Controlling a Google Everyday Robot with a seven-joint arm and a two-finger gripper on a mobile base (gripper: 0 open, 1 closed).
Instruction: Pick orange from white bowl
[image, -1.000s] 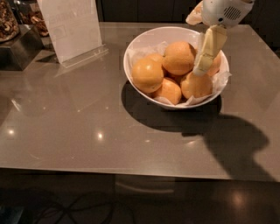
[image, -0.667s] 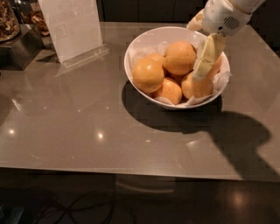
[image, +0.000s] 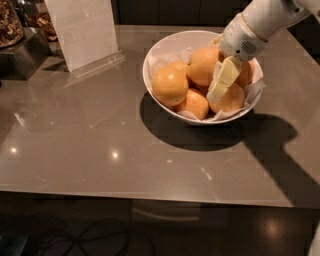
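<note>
The white bowl (image: 165, 47) stands on the table at centre right, lined with crinkled white paper and holding several oranges. My gripper (image: 219, 89) reaches down into the bowl from the upper right on a white arm. Its cream tip lies between the large orange at the back (image: 200, 65) and the orange at the front right (image: 235, 99), and it covers part of that front right one. Another orange (image: 170, 85) lies at the left of the bowl and one (image: 194, 104) at the front. No orange is lifted.
A clear acrylic sign holder (image: 82, 30) stands at the back left. A jar of nuts (image: 10, 22) on a dark box (image: 25, 57) is at the far left edge. The brown glossy table (image: 100, 150) has its front edge near the bottom of the view.
The gripper tip has moved down and a little left, deeper among the oranges. The bowl and the oranges have not visibly moved.
</note>
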